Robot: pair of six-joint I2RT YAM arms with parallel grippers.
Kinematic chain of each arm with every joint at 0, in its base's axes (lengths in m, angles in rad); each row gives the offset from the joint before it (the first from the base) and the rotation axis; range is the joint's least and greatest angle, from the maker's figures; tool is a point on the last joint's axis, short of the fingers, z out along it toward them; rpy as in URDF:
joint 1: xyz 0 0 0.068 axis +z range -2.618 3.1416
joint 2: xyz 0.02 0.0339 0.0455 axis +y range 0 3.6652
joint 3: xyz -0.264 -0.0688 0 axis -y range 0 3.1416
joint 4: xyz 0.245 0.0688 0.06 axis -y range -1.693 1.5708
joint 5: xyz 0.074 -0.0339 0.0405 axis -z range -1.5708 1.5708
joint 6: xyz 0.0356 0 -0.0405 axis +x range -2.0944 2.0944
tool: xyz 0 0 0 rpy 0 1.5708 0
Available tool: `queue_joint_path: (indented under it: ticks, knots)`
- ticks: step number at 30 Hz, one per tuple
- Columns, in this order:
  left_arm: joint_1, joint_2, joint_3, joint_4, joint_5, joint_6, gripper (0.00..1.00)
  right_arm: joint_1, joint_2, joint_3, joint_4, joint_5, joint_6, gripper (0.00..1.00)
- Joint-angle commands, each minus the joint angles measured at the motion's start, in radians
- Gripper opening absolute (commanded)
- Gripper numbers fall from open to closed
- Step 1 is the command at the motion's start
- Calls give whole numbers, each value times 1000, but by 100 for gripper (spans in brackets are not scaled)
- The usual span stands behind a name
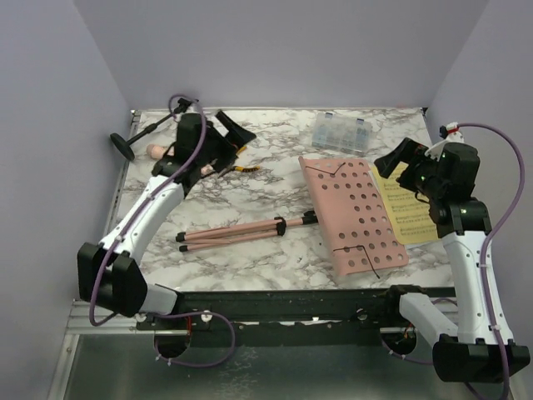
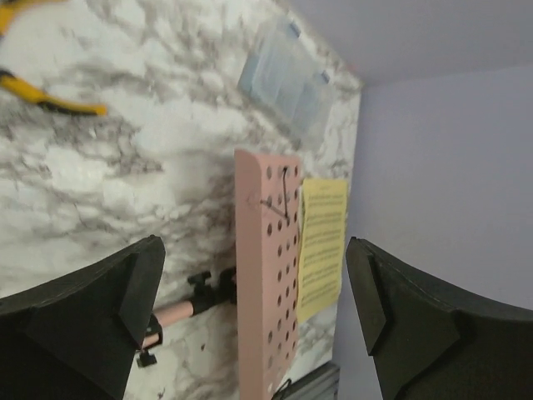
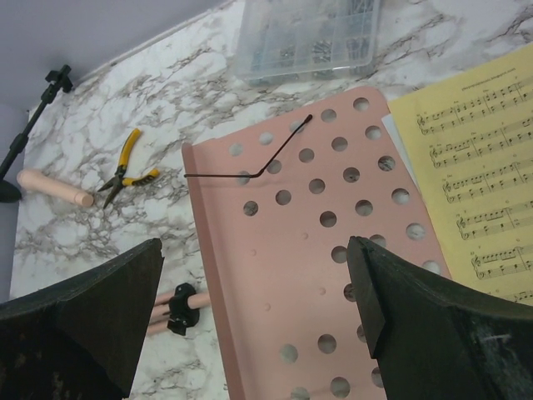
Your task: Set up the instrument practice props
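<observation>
- pink music stand (image 1: 354, 212): lies flat on the desk (image 1: 250, 192), legs folded; music sheets (image 1: 410, 208) just beside its right edge.
- left hand (image 2: 254, 287), right hand (image 3: 254, 300): both released, empty.
- Handling, judged: grasp the pole near its clamp and raise it upright before spreading the legs.

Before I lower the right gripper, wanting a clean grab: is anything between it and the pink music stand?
Nothing visible. The open right gripper hangs over the music stand; only its own wire retainer crosses its face, music sheets alongside.
</observation>
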Motion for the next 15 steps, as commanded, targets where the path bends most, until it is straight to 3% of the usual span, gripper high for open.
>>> queue_joint_path:
  ticks: [1, 3, 5, 9, 15]
  knots:
    - [-233, 134, 48, -111, -125, -96, 99, -6, -24, 8, -16, -25, 14, 100]
    - [-305, 213, 72, -95, -172, -116, 99, -6, -33, 11, -15, -28, 12, 100]
    - [-349, 300, 86, -19, -113, -133, 99, -6, -42, 8, -17, -30, 10, 100]
    - [-392, 436, 99, 126, -50, -178, 99, -6, -62, -6, -15, -39, 13, 100]
    - [-424, 557, 136, 209, -44, -203, 99, -6, -84, -16, -35, -57, 19, 100]
